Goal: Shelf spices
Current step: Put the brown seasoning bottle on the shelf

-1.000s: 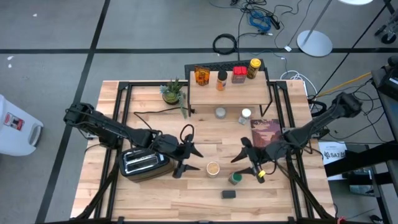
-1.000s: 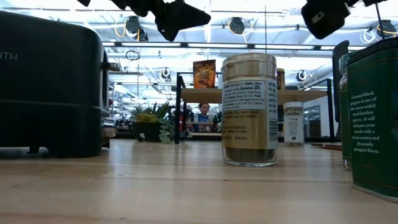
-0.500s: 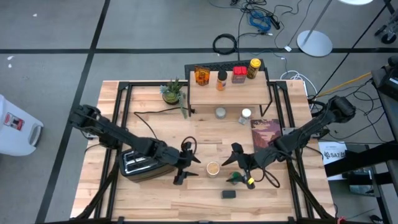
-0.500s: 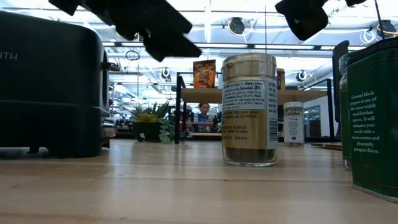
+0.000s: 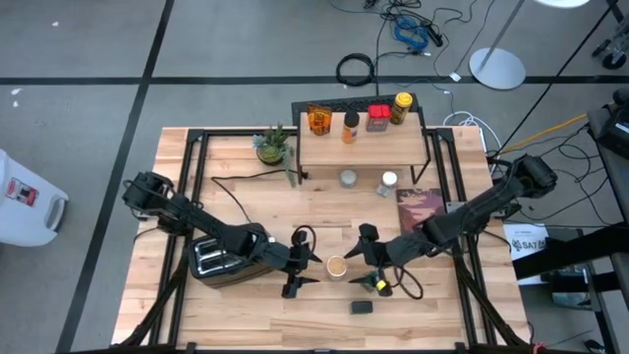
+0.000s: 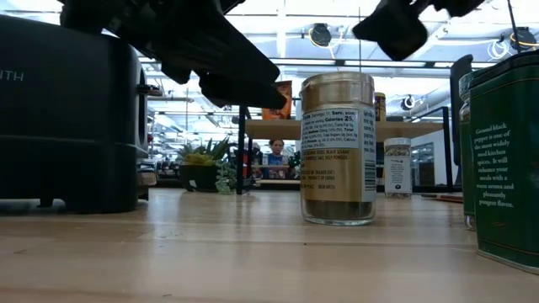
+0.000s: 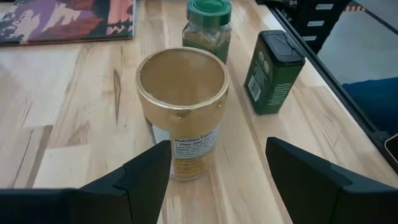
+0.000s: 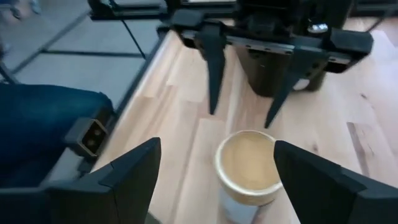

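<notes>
A gold-lidded spice jar (image 5: 337, 265) stands upright on the tabletop between my two grippers. My left gripper (image 5: 303, 269) is open just left of it and low; in its wrist view the fingers stand on either side of the jar (image 7: 182, 93) without touching it. My right gripper (image 5: 368, 262) is open and hovers just right of the jar (image 8: 249, 168). A green-lidded jar (image 7: 208, 25) and a dark green tin (image 7: 273, 71) stand beyond the gold one. The shelf (image 5: 362, 146) at the far side carries several spices, among them an orange jar (image 5: 317, 119) and a yellow one (image 5: 401, 107).
The toaster (image 5: 224, 258) sits under my left arm. A potted plant (image 5: 272, 145) stands left of the shelf, two small jars (image 5: 348, 178) (image 5: 388, 183) stand in front of it, and a flat printed book (image 5: 420, 206) lies to its right. Bare wood stretches along the near edge.
My left gripper has come down and toward the table's near edge, closing in on the gold-lidded jar. My right gripper has gone toward the table's left edge, toward the same jar. The jar has stayed in place.
</notes>
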Controlling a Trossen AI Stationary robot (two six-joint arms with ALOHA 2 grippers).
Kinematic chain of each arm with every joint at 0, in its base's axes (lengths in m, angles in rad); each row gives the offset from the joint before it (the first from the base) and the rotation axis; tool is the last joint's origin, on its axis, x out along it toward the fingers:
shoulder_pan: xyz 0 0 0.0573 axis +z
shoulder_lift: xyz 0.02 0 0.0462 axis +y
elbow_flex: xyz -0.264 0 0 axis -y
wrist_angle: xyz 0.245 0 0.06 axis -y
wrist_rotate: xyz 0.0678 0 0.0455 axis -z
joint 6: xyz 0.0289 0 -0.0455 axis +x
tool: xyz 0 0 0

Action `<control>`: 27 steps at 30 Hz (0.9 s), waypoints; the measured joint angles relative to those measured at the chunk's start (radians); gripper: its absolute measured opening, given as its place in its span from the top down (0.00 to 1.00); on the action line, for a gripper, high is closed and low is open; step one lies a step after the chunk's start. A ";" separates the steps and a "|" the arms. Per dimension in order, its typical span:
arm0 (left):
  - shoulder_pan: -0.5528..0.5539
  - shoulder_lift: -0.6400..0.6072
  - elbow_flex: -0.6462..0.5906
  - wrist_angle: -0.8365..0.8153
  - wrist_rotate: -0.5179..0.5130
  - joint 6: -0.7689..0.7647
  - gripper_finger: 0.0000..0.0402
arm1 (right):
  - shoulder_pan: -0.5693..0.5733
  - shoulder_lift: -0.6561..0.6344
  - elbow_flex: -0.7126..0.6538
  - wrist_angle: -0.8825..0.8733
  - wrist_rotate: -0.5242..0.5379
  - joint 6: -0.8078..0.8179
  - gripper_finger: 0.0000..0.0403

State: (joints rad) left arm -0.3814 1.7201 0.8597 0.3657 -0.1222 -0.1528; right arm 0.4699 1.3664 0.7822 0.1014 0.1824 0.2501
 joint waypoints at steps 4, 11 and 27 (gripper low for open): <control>0.000 0.001 0.000 0.003 0.000 0.000 0.32 | -0.025 0.058 0.059 -0.068 -0.021 -0.008 0.26; 0.000 0.001 0.000 0.002 0.000 0.000 0.32 | -0.067 0.156 0.153 -0.208 -0.059 -0.010 0.25; 0.000 0.001 0.000 0.001 0.000 0.002 0.32 | -0.078 0.168 0.227 -0.284 -0.074 -0.001 0.19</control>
State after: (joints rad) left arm -0.3813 1.7210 0.8597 0.3667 -0.1223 -0.1513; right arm 0.3920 1.5341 1.0092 -0.1826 0.1081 0.2496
